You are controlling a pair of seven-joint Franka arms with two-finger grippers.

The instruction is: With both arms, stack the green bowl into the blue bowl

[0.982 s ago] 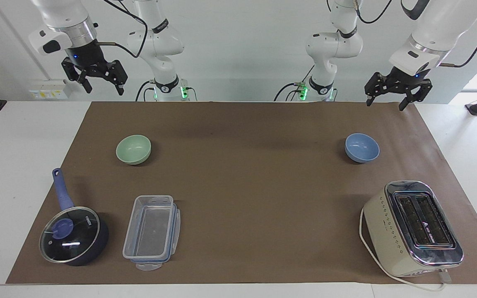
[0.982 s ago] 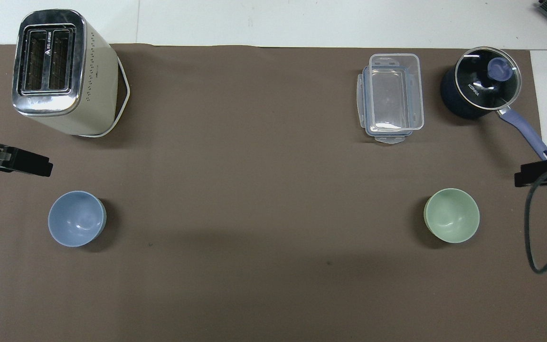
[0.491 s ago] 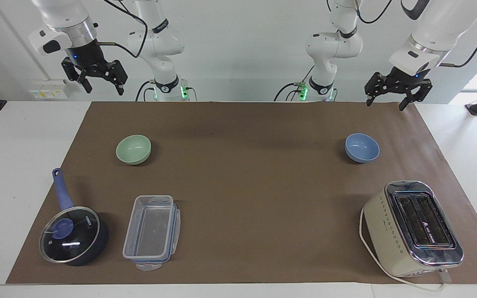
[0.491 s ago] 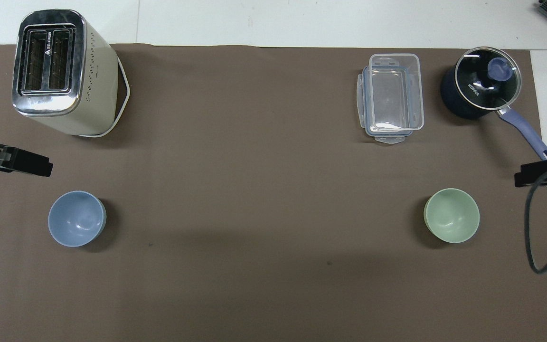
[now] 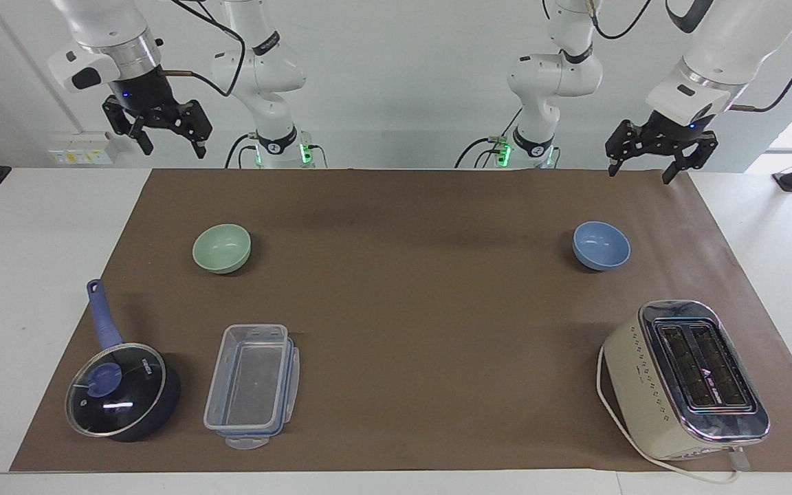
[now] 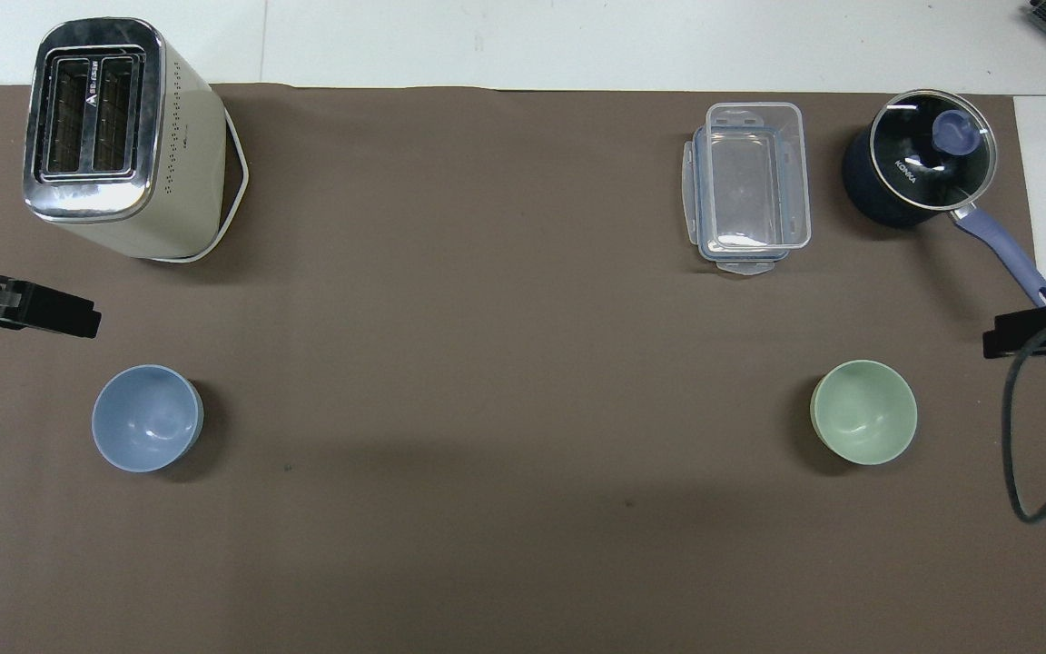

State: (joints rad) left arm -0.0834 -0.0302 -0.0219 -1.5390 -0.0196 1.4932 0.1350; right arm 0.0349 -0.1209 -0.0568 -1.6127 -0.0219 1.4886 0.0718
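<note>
Right gripper: raised over mat edge near robots, jaws wide apart, nothing held. Green bowl: upright on mat, toward right arm's end, nearer robots than saucepan and container. Blue bowl: upright, toward left arm's end, nearer robots than toaster. Left gripper: raised, jaws wide, empty.

You are seeing the green bowl and blue bowl sitting well apart while both grippers, left gripper and right gripper, are hanging open above the worktop.
</note>
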